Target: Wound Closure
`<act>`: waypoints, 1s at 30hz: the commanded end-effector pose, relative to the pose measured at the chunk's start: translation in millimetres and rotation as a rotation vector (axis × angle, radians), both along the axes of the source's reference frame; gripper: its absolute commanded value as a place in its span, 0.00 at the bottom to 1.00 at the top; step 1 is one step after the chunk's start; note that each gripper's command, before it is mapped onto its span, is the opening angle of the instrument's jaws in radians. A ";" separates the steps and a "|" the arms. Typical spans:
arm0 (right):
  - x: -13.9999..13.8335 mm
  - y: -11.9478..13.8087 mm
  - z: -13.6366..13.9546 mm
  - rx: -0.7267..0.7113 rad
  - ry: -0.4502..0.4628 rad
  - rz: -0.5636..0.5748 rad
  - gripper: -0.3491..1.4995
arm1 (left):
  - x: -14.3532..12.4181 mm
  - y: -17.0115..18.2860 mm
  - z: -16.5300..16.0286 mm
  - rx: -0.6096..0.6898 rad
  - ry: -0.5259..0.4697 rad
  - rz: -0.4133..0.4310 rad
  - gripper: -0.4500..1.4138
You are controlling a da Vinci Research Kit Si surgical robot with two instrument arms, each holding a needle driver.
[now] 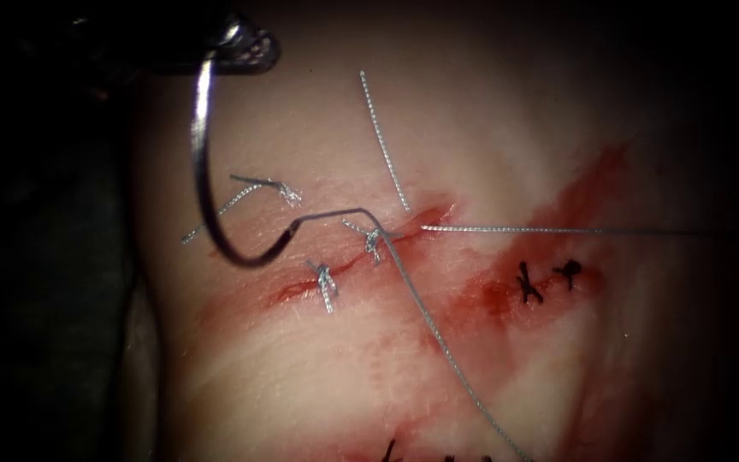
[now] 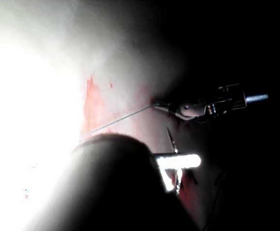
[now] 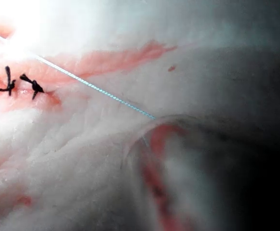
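Near the top left of the endoscope view, the left tool (image 1: pixel 245 47) had its jaws clamped on the curved needle (image 1: pixel 201 184) at its upper end. From there the needle swept down and round above the tissue (image 1: pixel 489 137) on the left of the cut (image 1: pixel 348 257), its lower end bending toward the cut; whether that end touched the surface could not be told. Thread (image 1: pixel 438 338) ran from the needle's lower end across to the cut, then slanted down to the bottom edge. A second strand (image 1: pixel 575 230) stretched taut from the cut straight out to the right. Two finished knots (image 1: pixel 325 282) sat along the cut, a loose cut end (image 1: pixel 384 141) lay above it, and another frayed piece (image 1: pixel 258 190) lay left of it. Red fluid (image 1: pixel 583 192) streaked the tissue, and dark stitches (image 1: pixel 545 281) sat on the right.

Seen from the left wrist camera, the right tool (image 2: pixel 165 107) had its jaws closed on the taut strand (image 2: pixel 120 120).
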State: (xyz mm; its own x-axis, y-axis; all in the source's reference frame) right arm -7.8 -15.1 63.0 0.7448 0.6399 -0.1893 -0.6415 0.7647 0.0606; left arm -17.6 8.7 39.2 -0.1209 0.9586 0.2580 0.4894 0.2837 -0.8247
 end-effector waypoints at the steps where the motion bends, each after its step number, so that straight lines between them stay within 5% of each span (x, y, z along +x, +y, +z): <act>1: 0.8 -0.1 0.4 0.002 0.001 0.003 0.00 | -0.5 0.1 0.5 -0.001 -0.001 0.000 0.00; 17: -0.2 -0.4 -0.1 0.021 -0.009 0.016 0.00 | -0.5 0.1 0.4 0.000 -0.001 -0.002 0.00; 18: -0.2 -0.4 -0.2 0.024 -0.012 0.016 0.07 | -0.5 0.1 0.5 -0.005 0.000 -0.004 0.00; 21: 0.1 0.2 -1.1 0.021 0.005 0.032 0.80 | -0.6 0.0 0.8 -0.038 0.029 -0.019 0.00; 22: 0.2 0.5 -1.6 0.013 0.027 0.050 0.88 | -0.7 -0.1 1.1 -0.052 0.050 -0.020 0.00; 30: 3.2 5.2 -11.4 -0.119 0.201 0.149 0.87 | -3.5 -2.9 6.3 -0.394 0.408 0.007 0.00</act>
State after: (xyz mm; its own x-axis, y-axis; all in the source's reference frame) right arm -5.9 -10.1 51.7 0.5774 0.7067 -0.4089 -0.7373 0.6664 0.1106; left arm -21.1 5.4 45.7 -0.1116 0.9817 -0.1543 0.0773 -0.1462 -0.9862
